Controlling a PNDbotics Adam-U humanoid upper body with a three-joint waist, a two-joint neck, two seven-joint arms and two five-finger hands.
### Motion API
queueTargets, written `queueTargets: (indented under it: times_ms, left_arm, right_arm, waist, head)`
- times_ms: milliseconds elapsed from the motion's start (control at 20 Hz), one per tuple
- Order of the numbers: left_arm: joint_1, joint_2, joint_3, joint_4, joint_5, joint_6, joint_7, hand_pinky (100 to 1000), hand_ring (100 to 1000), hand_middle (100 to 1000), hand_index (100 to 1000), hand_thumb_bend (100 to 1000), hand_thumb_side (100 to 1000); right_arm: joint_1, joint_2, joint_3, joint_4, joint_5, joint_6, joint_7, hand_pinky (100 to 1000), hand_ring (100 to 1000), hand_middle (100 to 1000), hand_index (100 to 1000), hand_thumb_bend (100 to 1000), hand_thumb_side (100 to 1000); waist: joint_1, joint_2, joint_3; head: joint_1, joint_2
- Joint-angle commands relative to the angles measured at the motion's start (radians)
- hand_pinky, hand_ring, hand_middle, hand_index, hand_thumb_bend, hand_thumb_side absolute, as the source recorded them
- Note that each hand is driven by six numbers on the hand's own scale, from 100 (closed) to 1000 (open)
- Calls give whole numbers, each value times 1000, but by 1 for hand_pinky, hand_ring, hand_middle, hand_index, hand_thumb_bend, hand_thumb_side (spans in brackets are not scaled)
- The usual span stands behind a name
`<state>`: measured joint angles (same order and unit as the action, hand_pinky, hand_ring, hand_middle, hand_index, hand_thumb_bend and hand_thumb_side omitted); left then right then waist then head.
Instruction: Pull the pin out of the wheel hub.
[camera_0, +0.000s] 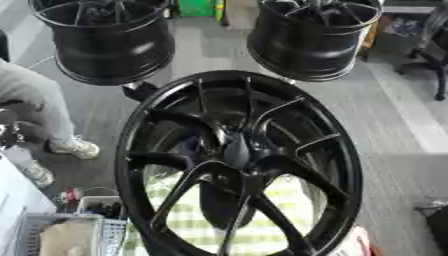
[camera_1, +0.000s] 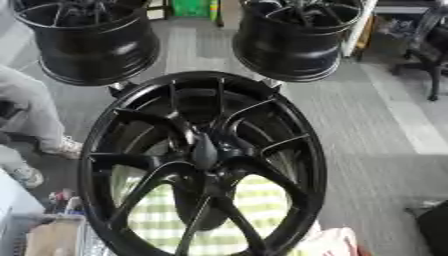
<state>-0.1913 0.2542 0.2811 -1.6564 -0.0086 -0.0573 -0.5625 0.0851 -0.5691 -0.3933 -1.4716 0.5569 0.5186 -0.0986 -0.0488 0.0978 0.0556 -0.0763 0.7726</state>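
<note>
Fingers unseen; pin (camera_0: 234, 150) stands in wheel hub (camera_0: 238, 165).

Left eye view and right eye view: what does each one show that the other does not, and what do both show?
Only the left eye view shows a white basket beside the wheel's lower left rim, and the whole of a shoe. Only the right eye view shows more of the pink thing at the bottom. Both show the big black wheel with its hub over a green checked cloth, and two black wheels behind. No hand shows in either.
</note>
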Motion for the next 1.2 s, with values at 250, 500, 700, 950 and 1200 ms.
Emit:
queueTargets:
  times_ms: [250,500,700,950,1200]
  left_arm:
    - [-3,8,6,-14,3,5,1,644,577,632,822,100,802]
    - [-2,-5,1,-21,4,8,-8,645,580,634,819,100,810]
    - [-5,-11,-4,-27,5,7,-17,646,586,636,817,100,809]
    - [-3,-20,-12,-32,5,7,-31,647,589,639,817,100,817]
    - [2,-32,-16,-34,2,2,-42,648,597,641,817,100,821]
  right_arm:
    - [-27,13,3,-169,-76,-69,-265,684,733,836,937,100,461]
    - [-51,90,63,-316,-185,-172,-441,642,665,779,909,100,546]
    - [-69,168,120,-374,-306,-268,-558,605,629,756,909,100,623]
    - [-77,243,191,-367,-388,-355,-608,587,608,738,904,100,652]
    - [-95,311,239,-338,-454,-427,-618,580,597,725,909,100,688]
  waist:
    - [7,-15,1]
    - [10,-11,10]
    - [14,-3,14]
    - [18,5,17]
    - [26,10,12]
  head:
    - [6,-3]
    - [1,-3]
    - [0,-3]
    - [-2,-3]
    - [16,-3]
